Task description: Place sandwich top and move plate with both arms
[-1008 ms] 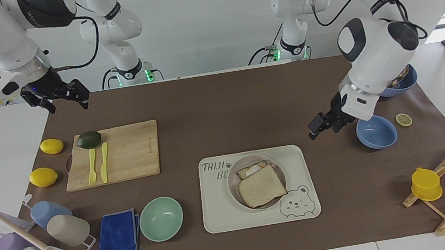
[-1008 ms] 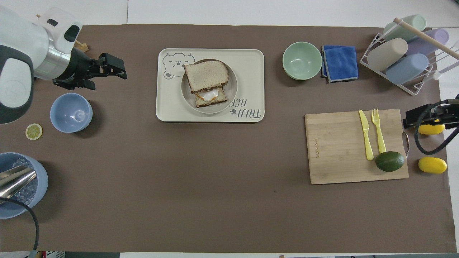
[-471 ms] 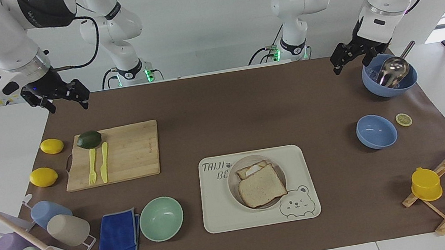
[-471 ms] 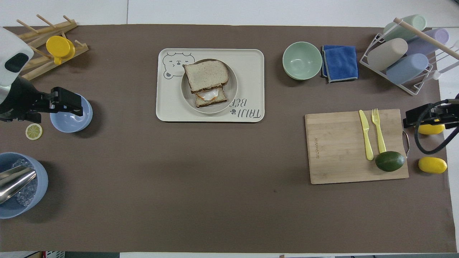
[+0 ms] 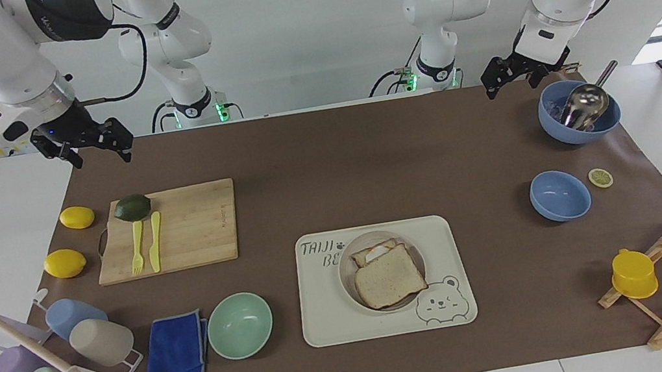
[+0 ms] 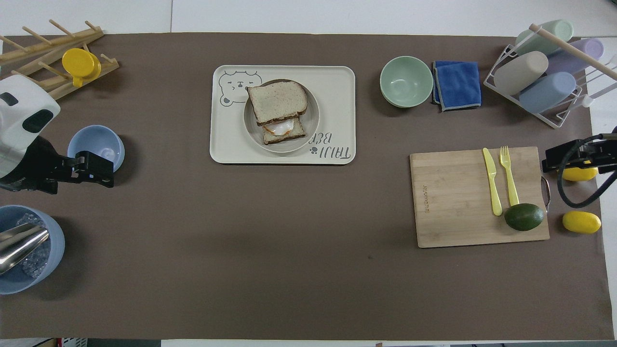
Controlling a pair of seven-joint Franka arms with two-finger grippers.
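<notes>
Facing view: we see the sandwich top resting on the egg toast in the plate, which sits on the tray near the surface's edge farthest from the robots. The left gripper and right gripper hang, jaws released and empty, over the corners nearest the robots, so we judge the bread placed and the plate not yet gripped.

Overhead view: we see the bread askew, leaving egg exposed; both grippers flank the tray, well apart.
</notes>
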